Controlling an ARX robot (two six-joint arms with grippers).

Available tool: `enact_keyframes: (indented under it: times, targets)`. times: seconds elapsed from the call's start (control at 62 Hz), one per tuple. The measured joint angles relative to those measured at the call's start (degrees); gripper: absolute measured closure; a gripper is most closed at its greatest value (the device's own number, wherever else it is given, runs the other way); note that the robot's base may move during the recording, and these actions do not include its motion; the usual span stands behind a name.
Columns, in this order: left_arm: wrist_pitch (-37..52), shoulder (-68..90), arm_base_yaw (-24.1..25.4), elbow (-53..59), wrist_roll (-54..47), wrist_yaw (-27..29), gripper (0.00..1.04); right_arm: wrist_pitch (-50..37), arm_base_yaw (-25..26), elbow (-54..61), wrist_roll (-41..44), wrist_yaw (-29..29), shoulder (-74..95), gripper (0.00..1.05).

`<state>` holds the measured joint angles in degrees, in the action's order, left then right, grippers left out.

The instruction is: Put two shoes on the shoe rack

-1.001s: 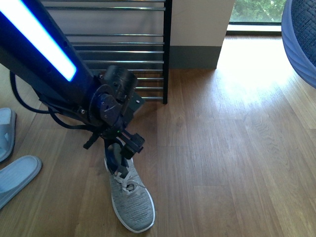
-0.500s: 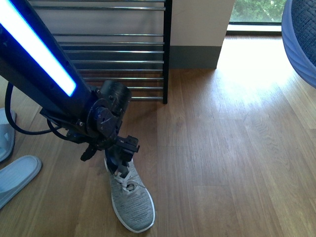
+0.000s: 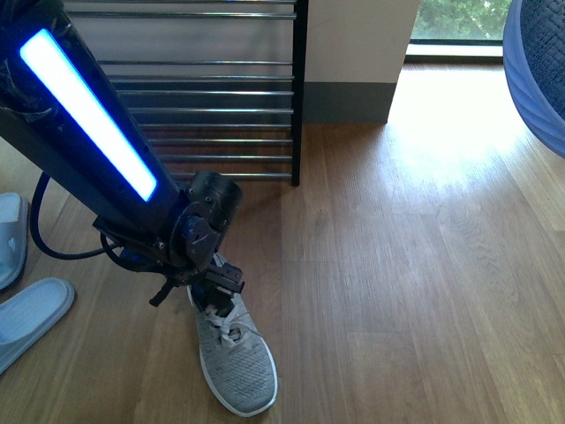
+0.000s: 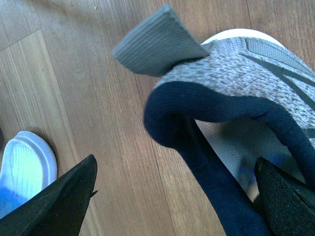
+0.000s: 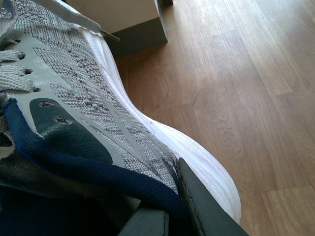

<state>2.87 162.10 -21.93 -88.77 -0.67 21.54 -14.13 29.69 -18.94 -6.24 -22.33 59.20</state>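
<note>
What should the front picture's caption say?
Robot's left gripper at the heel of a grey sneaker, shoe rack behind.

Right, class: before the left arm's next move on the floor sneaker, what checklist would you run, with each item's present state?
1. left gripper open: ok.
2. Its fingers straddle the heel collar of the grey sneaker: ok.
3. pale slide apart from those fingers: ok.
4. Visible rods of the shoe rack bare: ok.
5. Hold of the right gripper on the second sneaker: ok.
</note>
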Motion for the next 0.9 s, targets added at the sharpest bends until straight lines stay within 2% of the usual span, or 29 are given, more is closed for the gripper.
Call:
enact_keyframes:
  times: [0.081,0.533,0.694,0.904]
  targets:
    - [-0.8,0.4,-0.4,-0.5,-1.0,0.2,0.12,0.0,0.0,0.0,0.0,0.0,0.0,1.03]
    - [-1.2,0.5,-1.2,-0.5,-1.2,0.7,0.8,0.0,0.0,0.0,0.0,0.0,0.0,1.03]
    - [3.3,0.4,-1.2,1.4,-6.1,1.2,1.03,0.0,0.0,0.0,0.0,0.0,0.0,1.03]
    - [9.9,-1.9,-0.8,4.7,-22.5,-1.8,1.03,0.0,0.0,0.0,0.0,0.0,0.0,1.03]
